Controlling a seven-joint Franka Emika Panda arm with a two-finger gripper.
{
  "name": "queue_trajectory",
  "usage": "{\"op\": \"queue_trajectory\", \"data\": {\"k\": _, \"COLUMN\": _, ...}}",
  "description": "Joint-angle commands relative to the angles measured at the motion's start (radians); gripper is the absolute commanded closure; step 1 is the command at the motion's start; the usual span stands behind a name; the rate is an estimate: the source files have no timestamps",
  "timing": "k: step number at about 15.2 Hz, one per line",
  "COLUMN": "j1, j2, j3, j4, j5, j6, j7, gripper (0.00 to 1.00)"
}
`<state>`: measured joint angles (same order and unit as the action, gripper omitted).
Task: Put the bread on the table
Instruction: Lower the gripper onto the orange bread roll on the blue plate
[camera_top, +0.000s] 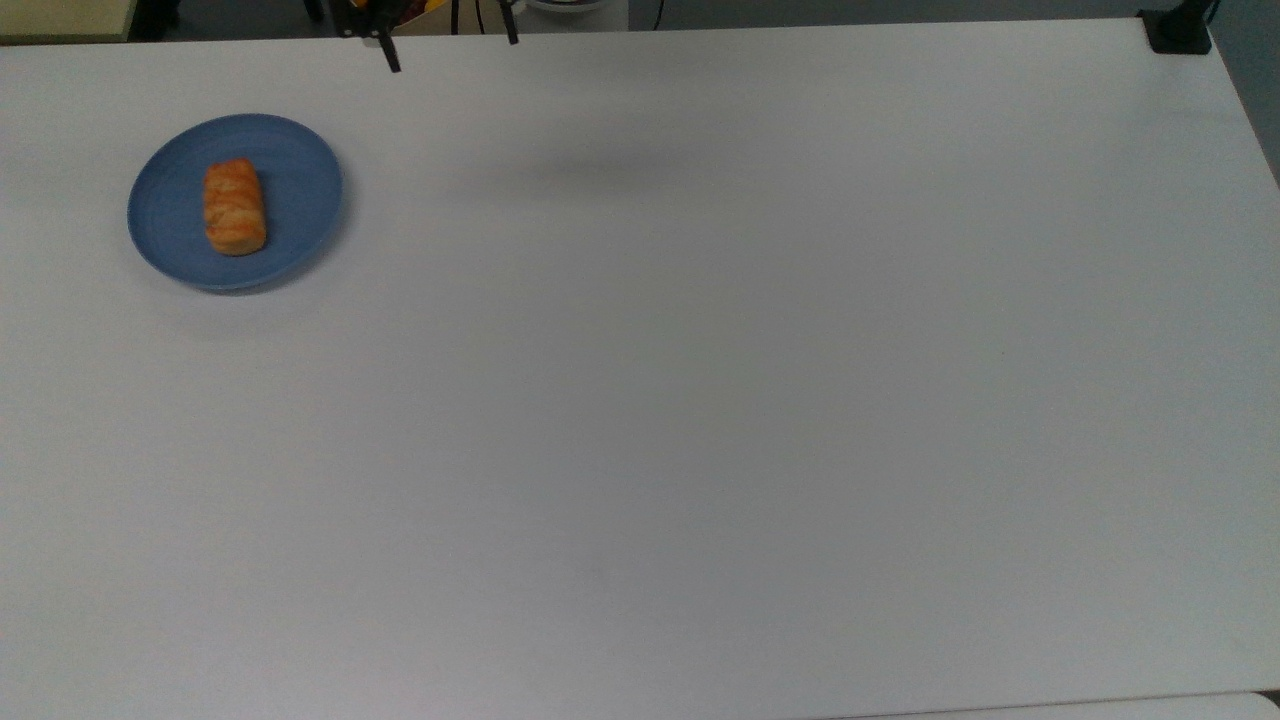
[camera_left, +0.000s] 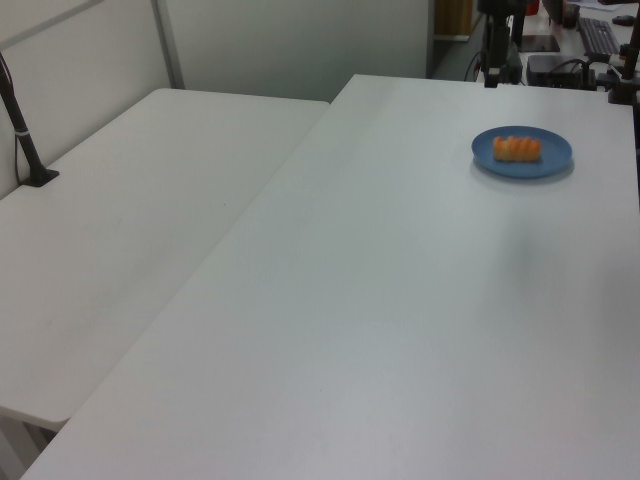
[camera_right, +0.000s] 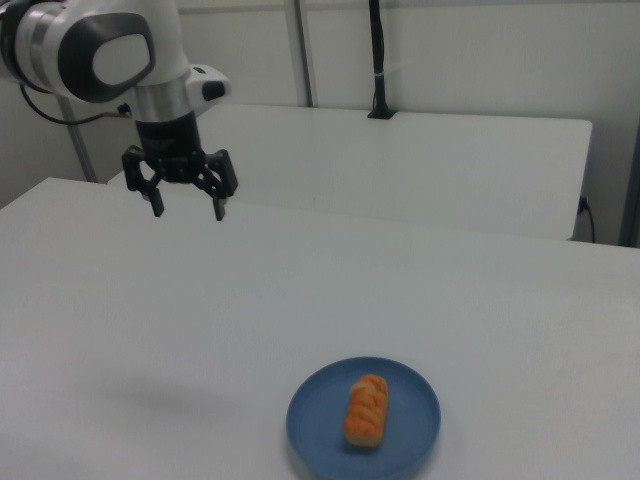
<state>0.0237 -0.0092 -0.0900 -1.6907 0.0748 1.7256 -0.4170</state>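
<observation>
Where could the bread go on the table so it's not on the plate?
Almost anywhere. The bread lies on the blue plate near the top view's upper left corner. The table is bare from the plate's edge to the top view's right and bottom edges. Nowhere is crowded.

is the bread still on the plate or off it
On it. The bread lies flat near the middle of the blue plate, not on the table. The tool hangs open, apart from it.

Matt table (camera_top: 700, 400) (flaky bread (camera_top: 235, 207))
</observation>
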Motion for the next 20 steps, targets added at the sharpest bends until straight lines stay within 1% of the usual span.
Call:
{"op": "queue_trajectory", "data": {"k": 1, "j1": -0.034, "j2": 0.009, "j3": -0.077, "j4": 0.000, "j5": -0.018, "j6": -0.015, "j7": -0.179, "gripper": 0.00}}
{"op": "queue_trajectory", "data": {"k": 4, "j1": -0.053, "j2": 0.037, "j3": -0.170, "j4": 0.000, "j5": -0.049, "j6": -0.008, "j7": -0.271, "gripper": 0.00}}
{"op": "queue_trajectory", "data": {"k": 7, "j1": -0.068, "j2": 0.083, "j3": -0.258, "j4": -0.009, "j5": -0.052, "j6": 0.040, "j7": -0.316, "gripper": 0.00}}
{"op": "queue_trajectory", "data": {"k": 9, "j1": -0.079, "j2": 0.113, "j3": -0.298, "j4": -0.030, "j5": -0.050, "j6": 0.071, "j7": -0.318, "gripper": 0.00}}
{"op": "queue_trajectory", "data": {"k": 10, "j1": -0.091, "j2": 0.130, "j3": -0.312, "j4": -0.056, "j5": -0.050, "j6": 0.109, "j7": -0.318, "gripper": 0.00}}
{"op": "queue_trajectory", "data": {"k": 13, "j1": -0.114, "j2": 0.169, "j3": -0.318, "j4": -0.131, "j5": -0.050, "j6": 0.234, "j7": -0.319, "gripper": 0.00}}
{"op": "queue_trajectory", "data": {"k": 15, "j1": -0.116, "j2": 0.199, "j3": -0.318, "j4": -0.176, "j5": -0.050, "j6": 0.308, "j7": -0.318, "gripper": 0.00}}
{"op": "queue_trajectory", "data": {"k": 16, "j1": -0.117, "j2": 0.219, "j3": -0.318, "j4": -0.184, "j5": -0.050, "j6": 0.349, "j7": -0.313, "gripper": 0.00}}
{"op": "queue_trajectory", "data": {"k": 20, "j1": -0.117, "j2": 0.299, "j3": -0.318, "j4": -0.185, "j5": -0.040, "j6": 0.428, "j7": -0.302, "gripper": 0.00}}
